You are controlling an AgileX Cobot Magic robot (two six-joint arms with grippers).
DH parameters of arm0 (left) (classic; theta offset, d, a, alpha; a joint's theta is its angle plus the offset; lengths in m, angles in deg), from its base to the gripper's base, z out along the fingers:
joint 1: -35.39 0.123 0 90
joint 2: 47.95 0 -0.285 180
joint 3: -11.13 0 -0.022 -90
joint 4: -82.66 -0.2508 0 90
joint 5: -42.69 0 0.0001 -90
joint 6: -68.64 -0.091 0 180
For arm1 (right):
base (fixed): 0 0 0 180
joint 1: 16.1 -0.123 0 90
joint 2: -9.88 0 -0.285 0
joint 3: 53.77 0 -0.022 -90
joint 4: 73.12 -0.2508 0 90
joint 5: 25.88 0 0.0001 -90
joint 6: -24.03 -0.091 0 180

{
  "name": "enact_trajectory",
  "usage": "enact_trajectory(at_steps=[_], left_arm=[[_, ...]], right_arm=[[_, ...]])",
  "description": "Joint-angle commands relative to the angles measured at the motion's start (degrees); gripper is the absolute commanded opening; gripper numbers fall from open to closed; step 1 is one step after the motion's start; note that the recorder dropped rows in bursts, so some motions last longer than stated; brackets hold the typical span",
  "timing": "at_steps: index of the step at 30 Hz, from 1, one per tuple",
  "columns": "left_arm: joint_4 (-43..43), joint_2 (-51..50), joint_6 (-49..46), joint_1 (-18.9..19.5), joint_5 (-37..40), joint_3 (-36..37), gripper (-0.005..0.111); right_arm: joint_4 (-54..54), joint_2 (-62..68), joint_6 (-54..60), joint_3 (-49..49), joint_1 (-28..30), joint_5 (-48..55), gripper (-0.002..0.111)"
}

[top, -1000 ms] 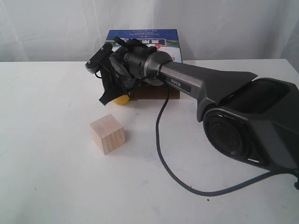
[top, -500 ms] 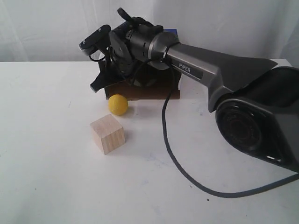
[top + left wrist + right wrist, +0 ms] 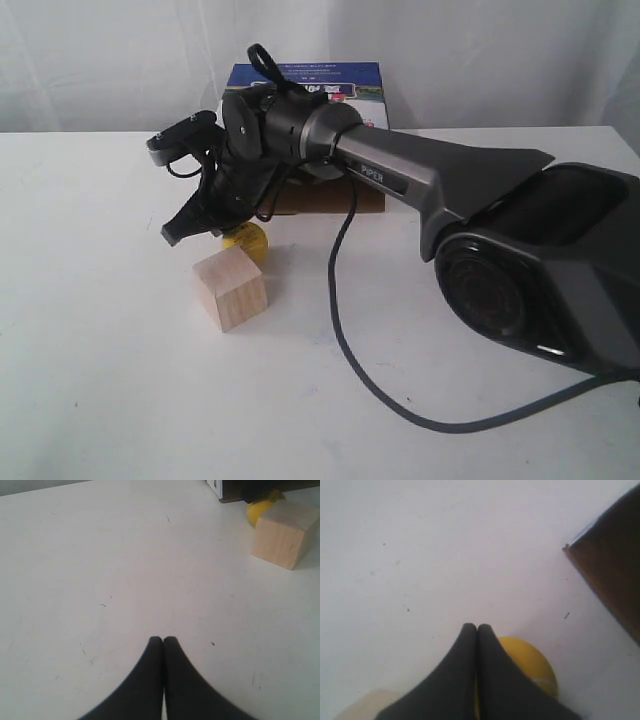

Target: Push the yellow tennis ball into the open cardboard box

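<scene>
right gripper (image 3: pixel 176 234) low over the yellow tennis ball (image 3: pixel 247 239), fingers pressed together.
the ball sits on the white table (image 3: pixel 100 380), just in front of the open cardboard box (image 3: pixel 330 199) and just behind the wooden cube (image 3: pixel 231 287); left gripper (image 3: pixel 163 639) fingers pressed together too, well apart.

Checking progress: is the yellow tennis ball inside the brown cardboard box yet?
No, the yellow tennis ball lies on the white table outside the brown cardboard box.

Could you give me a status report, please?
Left gripper shut, right gripper shut at yellow tennis ball. Ball outside open cardboard box. Wooden cube beside ball.
</scene>
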Motion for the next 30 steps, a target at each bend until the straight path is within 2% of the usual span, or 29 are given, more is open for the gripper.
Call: enact_trajectory(at_steps=[1,4,10,14,18,20,27,30], left_arm=[[0.40,0.24,0.00,-0.05,0.04,0.16,0.000],[0.40,0.24,0.00,-0.05,0.04,0.16,0.000],[0.40,0.24,0.00,-0.05,0.04,0.16,0.000],[0.40,0.24,0.00,-0.05,0.04,0.16,0.000],[0.40,0.24,0.00,-0.05,0.04,0.16,0.000],[0.40,0.24,0.00,-0.05,0.04,0.16,0.000],[0.40,0.24,0.00,-0.05,0.04,0.16,0.000],[0.40,0.24,0.00,-0.05,0.04,0.16,0.000]], right_arm=[[13.84,0.46,-7.18,0.40,0.22,0.22,0.000],[19.14,0.07,-6.52,0.40,0.22,-3.36,0.000],[19.31,-2.77,-6.74,0.30,0.22,-8.60,0.000],[19.20,-4.67,-10.13,0.30,0.22,-3.56,0.000],[18.85,-5.12,-11.41,0.42,0.22,11.41,0.000],[18.62,-4.83,-10.59,1.04,0.22,15.35,0.000],[18.62,-1.12,-9.21,3.15,1.06,12.64,0.000],[18.71,1.73,-9.21,3.15,2.71,7.11,0.000]])
